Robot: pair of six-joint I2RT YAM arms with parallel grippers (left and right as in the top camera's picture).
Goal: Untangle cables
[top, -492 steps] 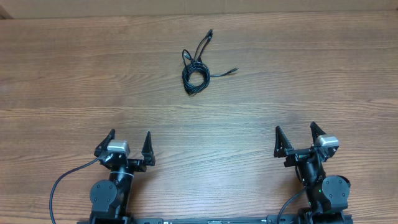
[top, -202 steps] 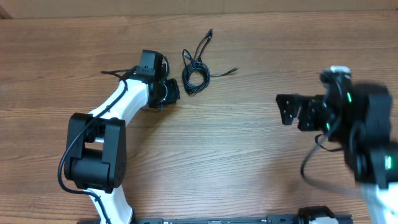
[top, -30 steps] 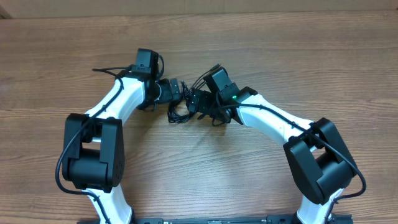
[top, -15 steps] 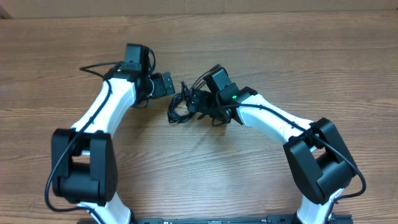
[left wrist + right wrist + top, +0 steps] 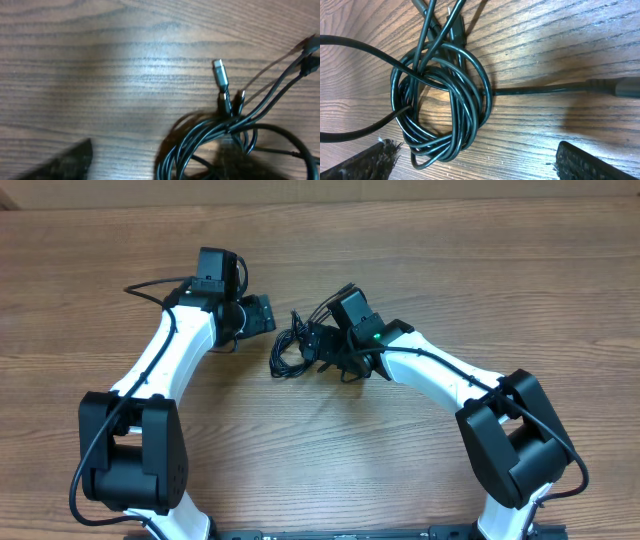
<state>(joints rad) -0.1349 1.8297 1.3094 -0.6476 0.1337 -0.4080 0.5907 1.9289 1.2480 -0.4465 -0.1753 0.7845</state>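
The cables (image 5: 288,352) are thin black cords wound into a small tangled coil on the wooden table, between my two grippers. In the right wrist view the coil (image 5: 442,110) lies flat, one cord running right to a plug (image 5: 620,86). My right gripper (image 5: 480,167) is open, and the coil's lower loops are between its fingers, close to the left one. In the left wrist view the coil's edge (image 5: 200,145) and a light-tipped plug (image 5: 219,70) show. My left gripper (image 5: 155,167) stands open just left of the coil (image 5: 270,315), its right finger blurred over the loops.
Both white arms reach in from the near edge and meet at mid-table, the right forearm (image 5: 440,370) slanting across the right half. A thick black wire (image 5: 150,285) loops off the left arm. The table's far edge (image 5: 320,200) runs along the top.
My left gripper has drawn back to the left and slightly away from the coil, and its jaws have narrowed a little. The right gripper and the coil have stayed put.
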